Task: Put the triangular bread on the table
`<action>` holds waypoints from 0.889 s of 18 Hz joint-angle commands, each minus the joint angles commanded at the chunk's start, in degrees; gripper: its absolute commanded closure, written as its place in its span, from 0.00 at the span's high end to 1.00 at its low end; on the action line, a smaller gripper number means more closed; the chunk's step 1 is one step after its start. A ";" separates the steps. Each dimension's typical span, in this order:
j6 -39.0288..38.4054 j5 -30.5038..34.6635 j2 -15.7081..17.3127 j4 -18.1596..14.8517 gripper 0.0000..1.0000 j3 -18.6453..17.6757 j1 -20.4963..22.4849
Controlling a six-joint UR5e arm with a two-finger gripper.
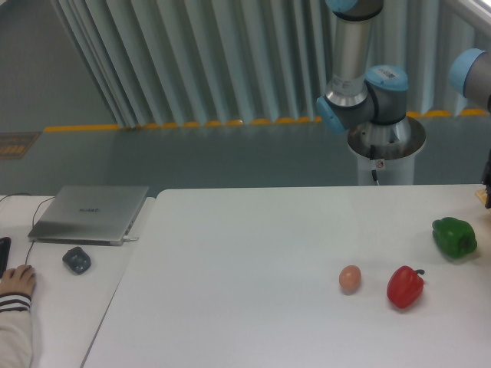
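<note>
Bread (482, 196) shows only as a small orange-tan sliver at the far right edge of the frame, just above the green pepper (454, 236), with the rest cut off by the border; whether it rests on the surface or hangs clear of it cannot be told. The table (245, 261) is a large white rectangular top, smooth and matte. On its right side sit the green pepper near the edge, a red pepper (404, 286) nearer the camera, and a small tan egg (350, 278) just left of the red pepper, each apart from the others. A narrower white desk (69, 307) adjoins on the left, carrying a closed silver laptop (90, 214), a small dark gray object (77, 260), and a person's hand (17, 280) in a striped cuff at the left border. Behind the furniture lies a gray floor with a yellow line (153, 125) and a wall of pale vertical slats (199, 54). The arm (360, 77), silver with blue joint caps, rises from its pedestal behind the table and runs off the right edge. The gripper (487, 180) appears only as a dark strip at that edge directly over the bread sliver; how far its fingers stand apart, and whether they clamp the bread, cannot be told.
</note>
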 joint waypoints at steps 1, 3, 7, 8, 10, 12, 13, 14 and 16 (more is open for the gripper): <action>-0.88 0.08 0.17 0.09 1.00 -0.27 0.71; -2.46 0.00 0.35 1.05 1.00 -0.27 1.67; -10.90 0.09 0.62 2.20 1.00 -0.27 1.77; -11.26 0.09 0.62 2.20 1.00 -0.27 2.03; -11.35 -0.09 0.70 3.68 1.00 -0.18 2.82; -11.26 -0.44 0.53 5.79 1.00 -0.10 3.08; -11.26 -0.44 0.27 6.59 1.00 -0.09 3.43; -11.17 -0.44 -0.08 7.55 1.00 -0.09 4.05; -11.26 -0.44 -1.22 9.83 1.00 0.17 4.49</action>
